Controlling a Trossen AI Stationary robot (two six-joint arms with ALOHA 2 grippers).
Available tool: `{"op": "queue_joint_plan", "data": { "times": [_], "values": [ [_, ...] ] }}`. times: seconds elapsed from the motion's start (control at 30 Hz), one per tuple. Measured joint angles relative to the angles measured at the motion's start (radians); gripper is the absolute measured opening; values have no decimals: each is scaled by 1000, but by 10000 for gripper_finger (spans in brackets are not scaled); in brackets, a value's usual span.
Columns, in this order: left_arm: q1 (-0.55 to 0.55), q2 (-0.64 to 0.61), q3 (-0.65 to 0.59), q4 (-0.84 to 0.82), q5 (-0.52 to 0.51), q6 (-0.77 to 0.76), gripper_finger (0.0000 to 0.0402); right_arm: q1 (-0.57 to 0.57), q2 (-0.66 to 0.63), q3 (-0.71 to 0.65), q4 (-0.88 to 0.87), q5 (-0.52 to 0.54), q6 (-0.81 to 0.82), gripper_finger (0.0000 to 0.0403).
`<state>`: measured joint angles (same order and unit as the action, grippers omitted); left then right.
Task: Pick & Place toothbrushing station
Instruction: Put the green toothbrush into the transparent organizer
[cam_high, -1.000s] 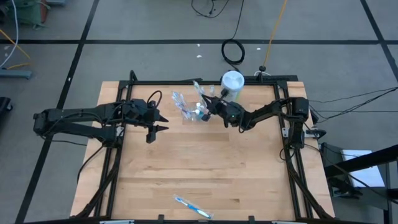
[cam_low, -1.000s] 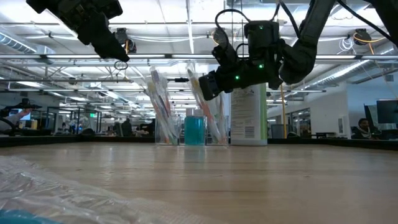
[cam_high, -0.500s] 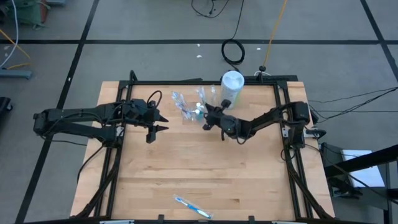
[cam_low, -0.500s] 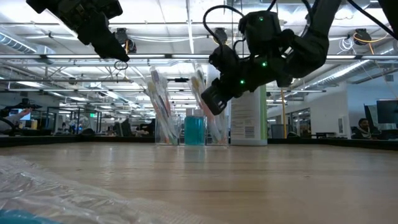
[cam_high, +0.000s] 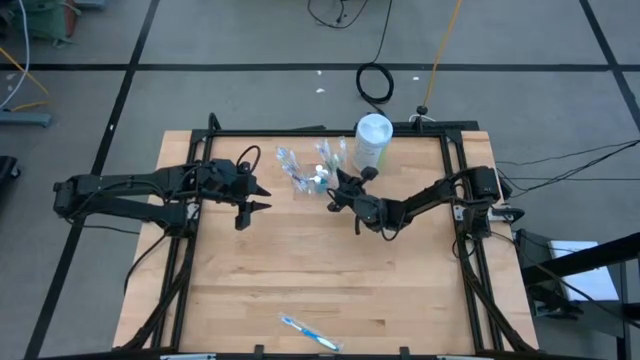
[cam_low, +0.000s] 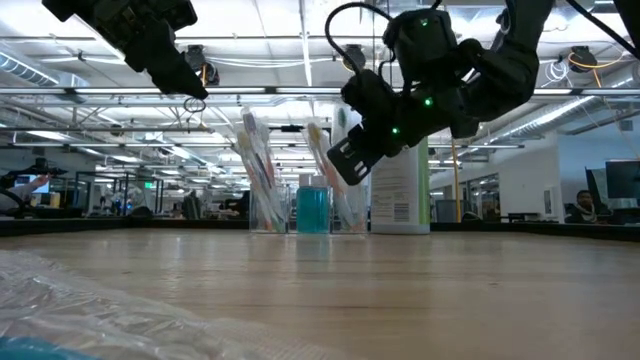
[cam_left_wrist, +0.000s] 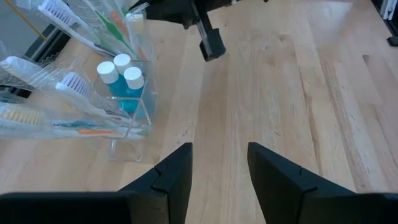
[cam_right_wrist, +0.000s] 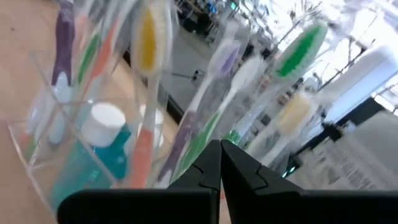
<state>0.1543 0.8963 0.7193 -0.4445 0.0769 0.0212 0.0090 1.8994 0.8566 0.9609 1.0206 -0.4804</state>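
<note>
Clear plastic toothbrush holder (cam_high: 312, 176) is seen at table's far edge, left of white-and-green canister (cam_high: 373, 140) — wrapped toothbrushes (cam_left_wrist: 68, 84) fanned out of it, blue bottles upright inside. Right gripper (cam_high: 334, 203) is held above wood just beside holder, fingers clenched together, nothing grasped. Left gripper (cam_high: 262, 200) is raised well to holder's left — fingers parted, empty. Packaged toothbrush (cam_high: 310, 332) lies alone near front edge.

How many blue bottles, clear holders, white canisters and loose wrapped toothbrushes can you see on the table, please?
Blue bottles: 3
Clear holder: 1
White canister: 1
Loose wrapped toothbrush: 1
Total: 6
The standing toothbrushes in the holder overlap too much to count.
</note>
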Motion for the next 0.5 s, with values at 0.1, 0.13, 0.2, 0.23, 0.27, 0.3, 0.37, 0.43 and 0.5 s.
{"op": "queue_joint_plan", "data": {
  "times": [0.1,0.13,0.2,0.23,0.27,0.3,0.37,0.43,0.5],
  "values": [
    [0,0,0,0,0,0,161,-4,0,0,-78,0,98,0],
    [0,0,0,0,0,0,161,-7,0,0,-105,-1,120,0],
    [0,0,0,0,0,0,161,-8,0,0,-148,-2,148,0],
    [0,0,0,0,0,0,161,-9,0,0,-163,-2,156,0],
    [0,0,0,0,0,0,161,-9,0,0,-173,-2,164,0],
    [0,0,0,0,0,0,161,-9,0,0,-183,-2,176,0],
    [0,0,0,0,0,0,161,-9,-1,0,-187,-2,198,0],
    [0,0,0,0,0,0,161,-8,-1,0,-187,-3,204,0],
    [0,0,0,0,0,0,161,-7,-1,0,-187,-3,191,0]
  ]
}}
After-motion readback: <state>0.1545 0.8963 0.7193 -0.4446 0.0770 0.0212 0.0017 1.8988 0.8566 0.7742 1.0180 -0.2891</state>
